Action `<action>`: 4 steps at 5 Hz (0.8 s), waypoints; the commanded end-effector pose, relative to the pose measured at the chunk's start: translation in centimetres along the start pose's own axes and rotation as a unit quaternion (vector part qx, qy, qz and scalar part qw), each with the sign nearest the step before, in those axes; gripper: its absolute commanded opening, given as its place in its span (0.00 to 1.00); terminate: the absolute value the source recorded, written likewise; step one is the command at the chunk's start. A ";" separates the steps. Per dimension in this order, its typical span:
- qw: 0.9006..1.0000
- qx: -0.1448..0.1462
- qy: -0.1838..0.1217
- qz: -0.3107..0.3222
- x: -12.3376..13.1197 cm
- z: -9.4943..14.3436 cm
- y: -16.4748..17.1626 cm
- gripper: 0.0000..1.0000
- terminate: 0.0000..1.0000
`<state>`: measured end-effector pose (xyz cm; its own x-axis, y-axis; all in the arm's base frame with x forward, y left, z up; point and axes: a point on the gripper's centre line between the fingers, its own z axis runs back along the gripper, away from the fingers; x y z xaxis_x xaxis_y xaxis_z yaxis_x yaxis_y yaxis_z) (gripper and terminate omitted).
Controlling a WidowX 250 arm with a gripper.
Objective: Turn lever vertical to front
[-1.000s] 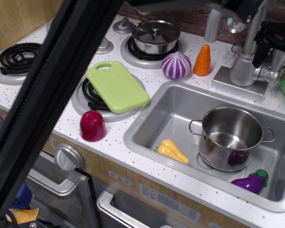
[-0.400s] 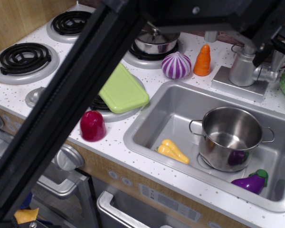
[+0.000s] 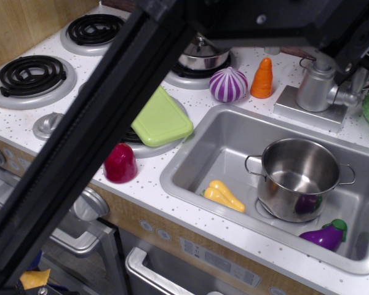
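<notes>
The faucet's cylindrical body [image 3: 312, 89] stands on its grey base behind the sink at the top right. A short round stub [image 3: 344, 96] sticks out of its right side, and the lever [image 3: 358, 81] rises from it as a small grey paddle, mostly covered by black gripper parts. My gripper [image 3: 363, 61] hangs over the lever at the right edge of the view. Its fingers are dark and partly cut off, so I cannot tell how the jaws stand. The arm hides the spout.
My black arm [image 3: 111, 123] crosses the view diagonally from the bottom left. In the sink [image 3: 197, 161] are a steel pot [image 3: 298, 178], yellow food [image 3: 224, 195] and a purple eggplant [image 3: 325, 235]. A green board [image 3: 163, 120], red cup [image 3: 120, 163], striped onion [image 3: 228, 84] and carrot [image 3: 262, 78] sit on the counter.
The arm has swung across to the right and now covers the spout and much of the lidded pot. The gripper has closed in on the lever.
</notes>
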<state>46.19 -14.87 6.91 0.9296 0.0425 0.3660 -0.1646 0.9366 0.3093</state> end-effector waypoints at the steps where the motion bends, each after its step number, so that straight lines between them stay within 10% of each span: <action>1: 0.998 -0.037 -0.053 0.017 3.1 2.7 1.9 1.00 0.00; 3: 0.998 -0.043 -0.054 0.010 4.8 2.4 2.0 1.00 0.00; 4: 0.998 -0.037 -0.050 0.016 5.0 2.6 1.8 0.00 0.00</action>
<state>48.96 -13.96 7.62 0.9176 0.0399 0.3954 -0.1563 0.9510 0.2668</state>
